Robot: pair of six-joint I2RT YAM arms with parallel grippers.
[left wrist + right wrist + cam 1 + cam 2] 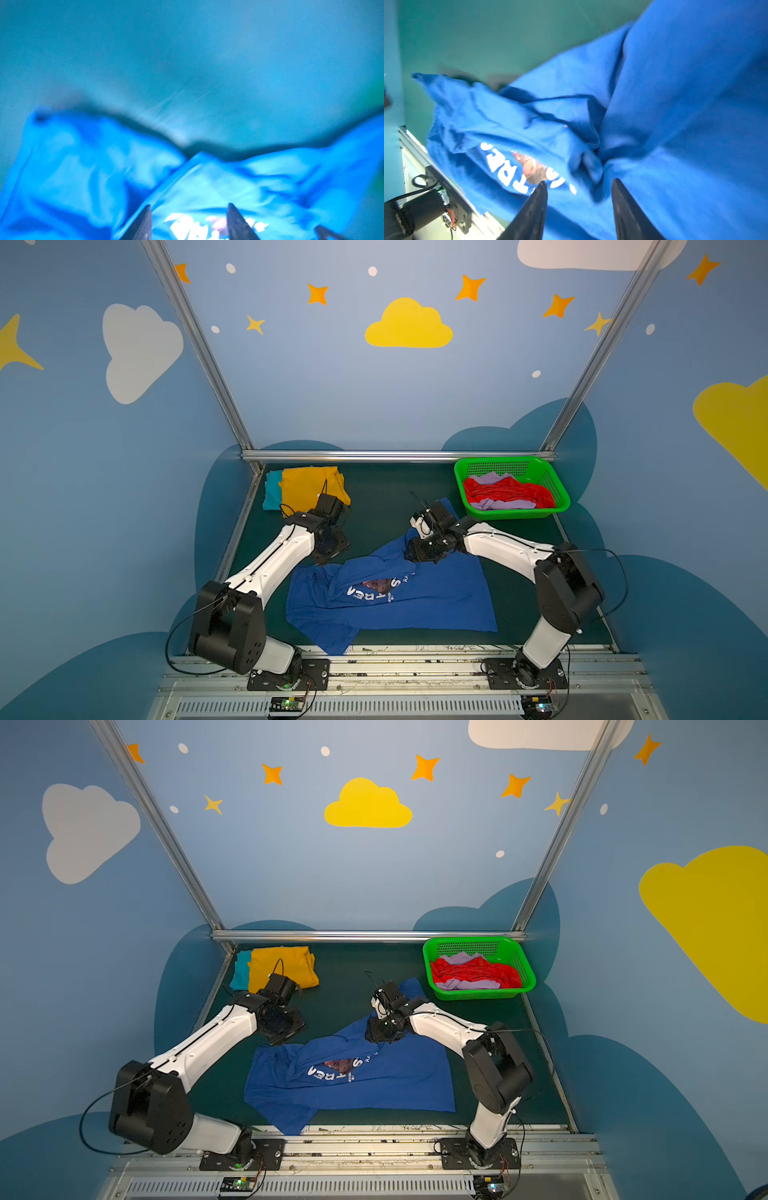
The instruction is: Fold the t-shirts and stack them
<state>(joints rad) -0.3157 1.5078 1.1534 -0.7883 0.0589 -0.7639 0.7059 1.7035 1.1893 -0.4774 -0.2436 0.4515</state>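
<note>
Blue t-shirt (436,597) lay crumpled at lower centre of both top views. Left gripper (189,205) and right gripper (579,180) hung by its upper edge, jaws parted, empty. Folding over those wrinkles could lock them in.

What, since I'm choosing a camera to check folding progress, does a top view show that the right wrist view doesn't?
Only a top view: the yellow t-shirt folded on the teal t-shirt, and the green basket holding the red t-shirt and lilac t-shirt. Only the right wrist view: the right gripper with its jaws apart over bunched folds. Both: the blue t-shirt with white lettering.
</note>
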